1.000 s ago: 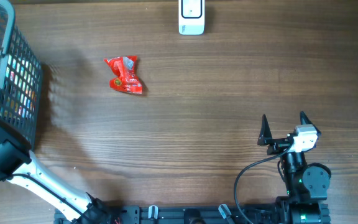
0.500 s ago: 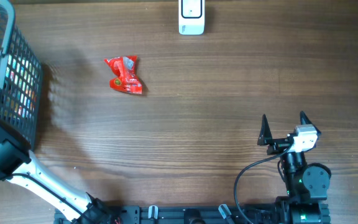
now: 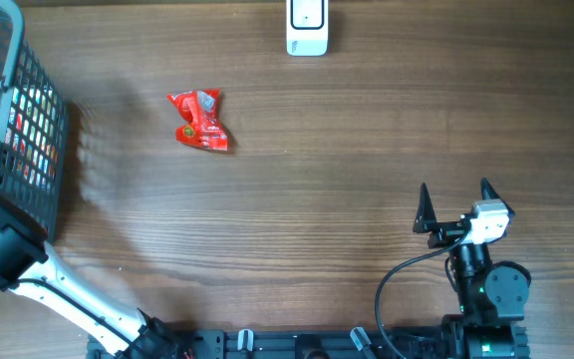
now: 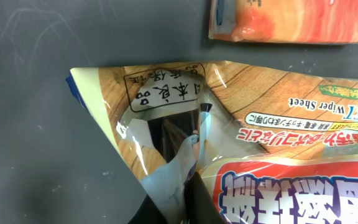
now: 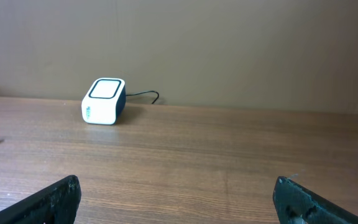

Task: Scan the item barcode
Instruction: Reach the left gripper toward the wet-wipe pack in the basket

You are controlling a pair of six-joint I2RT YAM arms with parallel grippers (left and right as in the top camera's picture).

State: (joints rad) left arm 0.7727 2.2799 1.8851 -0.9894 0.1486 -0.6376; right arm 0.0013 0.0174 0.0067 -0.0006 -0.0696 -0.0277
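Reaching into the basket (image 3: pixel 30 112) at far left, the left gripper (image 4: pixel 199 134) is pinched shut on a crinkled fold of the wiper sheet packet (image 4: pixel 278 118), presumably to lift it out for scanning. Right gripper (image 3: pixel 454 201) sits parked, jaws apart, leaving the path clear. Scanner (image 3: pixel 307 27) stands at the far edge; a red pouch (image 3: pixel 199 120) lies apart.

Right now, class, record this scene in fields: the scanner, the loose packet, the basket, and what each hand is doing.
Scanner: white box, middle of the table's far edge
Red packet: lying loose on the table, left of centre
Basket: black mesh, far left
Left hand: inside the basket, shut on the wipes pack
Right hand: open, empty, over the near right side
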